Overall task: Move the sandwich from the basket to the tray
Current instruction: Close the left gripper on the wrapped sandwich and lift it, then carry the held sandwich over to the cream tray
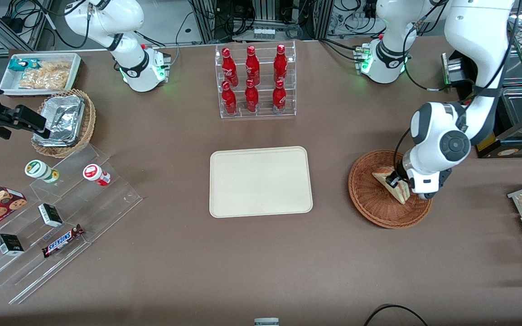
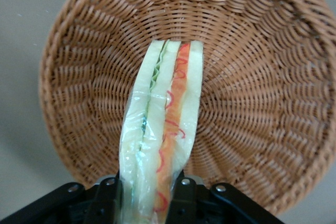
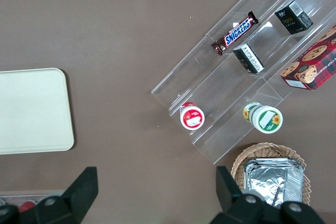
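Gripper point(image 2: 149, 198) is above the basket point(image 1: 374, 206), and its two fingers point(image 2: 107, 195) are squeezed on the sandwich point(image 2: 165, 124), one on each bread side. That way the soft bread gets pressed flat and the filling does not squish out. The red and green layers run along the edge that the wrist camera looks down on.

From the front camera, the sandwich point(image 1: 392, 183) stands up on its side in the middle of the basket. I cannot tell if it has come off the basket floor or rests on it. The basket sits toward the working arm's end of the table, with bare brown table point(image 1: 261, 267) between it and the near edge.

Next to the basket, well apart from it, the tray point(image 1: 261, 181) lies flat in the middle of the table. It has nothing on it, so the sandwich has lots of room to land. I think the job is just past its start: the sandwich is caught, but it needs to go up over the basket rim and across to the tray.

Farther from the front camera than the tray stands a clear rack of red bottles point(image 1: 254, 81). It is out of the way, so the trip should not bump it.
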